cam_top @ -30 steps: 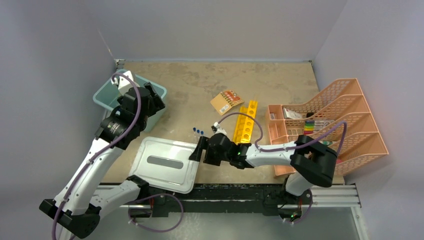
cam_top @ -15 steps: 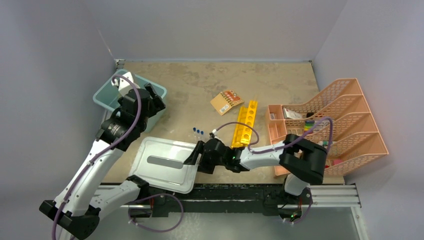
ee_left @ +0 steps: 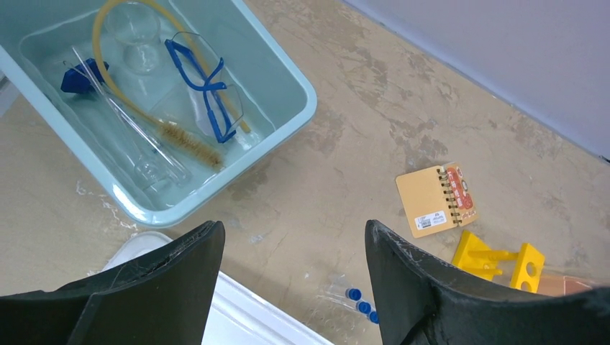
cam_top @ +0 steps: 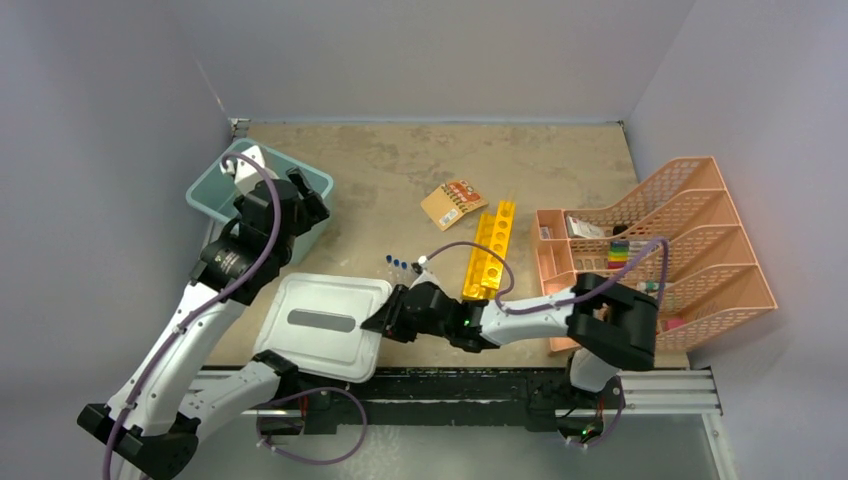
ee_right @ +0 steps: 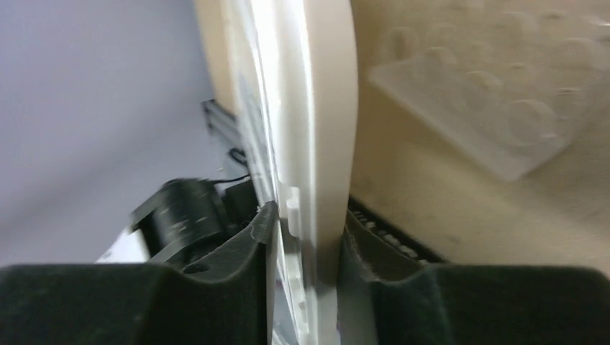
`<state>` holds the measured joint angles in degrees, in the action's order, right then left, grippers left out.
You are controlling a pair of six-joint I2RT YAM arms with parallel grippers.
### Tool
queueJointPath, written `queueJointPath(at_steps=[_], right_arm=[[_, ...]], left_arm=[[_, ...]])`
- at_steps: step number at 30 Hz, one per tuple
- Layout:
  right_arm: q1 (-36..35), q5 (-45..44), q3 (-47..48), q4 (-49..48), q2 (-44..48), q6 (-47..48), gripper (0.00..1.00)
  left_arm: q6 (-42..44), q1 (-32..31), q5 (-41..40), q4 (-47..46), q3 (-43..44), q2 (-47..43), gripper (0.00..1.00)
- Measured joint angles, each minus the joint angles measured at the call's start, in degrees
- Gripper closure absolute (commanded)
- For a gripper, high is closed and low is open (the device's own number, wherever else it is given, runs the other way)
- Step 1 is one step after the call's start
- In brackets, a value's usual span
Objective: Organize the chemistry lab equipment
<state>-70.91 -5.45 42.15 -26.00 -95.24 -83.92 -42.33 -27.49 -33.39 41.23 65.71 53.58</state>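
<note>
Right claw (cam_top: pixel 385 320) is clenched on the right rim of the flat white plastic lid (cam_top: pixel 320 325) at 6 o'clock. The wrist view confirms it, with both fingers pinching that edge. Over the last second the arm swings toward 9 o'clock, and the lid slides a touch left with it. My read is that this repositions the lid, and no equipment gets sorted by it.

Just beyond, the small clear blue-capped tubes (cam_top: pixel 398 263) lie loose on the table, untouched. The yellow rack with round holes (cam_top: pixel 488 250) sits toward 1 o'clock. The clear plastic tube rack (ee_right: pixel 496 108) shows only as a blur past the lid in the wrist view. From above I can't pick it out.

Far off at 10 o'clock, the left claw (ee_left: pixel 295 237) hangs released and empty above the teal plastic bin (ee_left: pixel 306 100). Inside is the thin bristled brush (ee_left: pixel 188 141). The glassware beside it is clear but can be made out.
</note>
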Motion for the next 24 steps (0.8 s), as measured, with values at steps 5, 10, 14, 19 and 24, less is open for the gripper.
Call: queueJointPath(at_steps=[5,10,14,19,24], right_arm=[[-0.8,-2.7,0.2,-0.2,8.4,2.0,0.87],[-0.7,-4.3,0.9,-0.2,13.1,6.1,0.99],[-0.5,-4.0,1.8,0.8,13.6,11.0,1.00],[0.3,-2.8,5.9,6.3,14.9,16.2,1.00],[2.9,-2.4,9.7,16.7,20.3,20.6,1.00]], left_arm=[[0.1,0.0,-0.5,0.0,0.0,-0.9,0.29],[0.3,0.0,-1.0,0.2,1.0,-0.9,0.29],[1.3,0.0,-1.4,0.3,3.0,-0.9,0.28],[2.4,0.0,-2.1,0.4,6.6,-0.9,0.26],[4.2,0.0,-3.7,0.5,11.2,0.8,0.25]])
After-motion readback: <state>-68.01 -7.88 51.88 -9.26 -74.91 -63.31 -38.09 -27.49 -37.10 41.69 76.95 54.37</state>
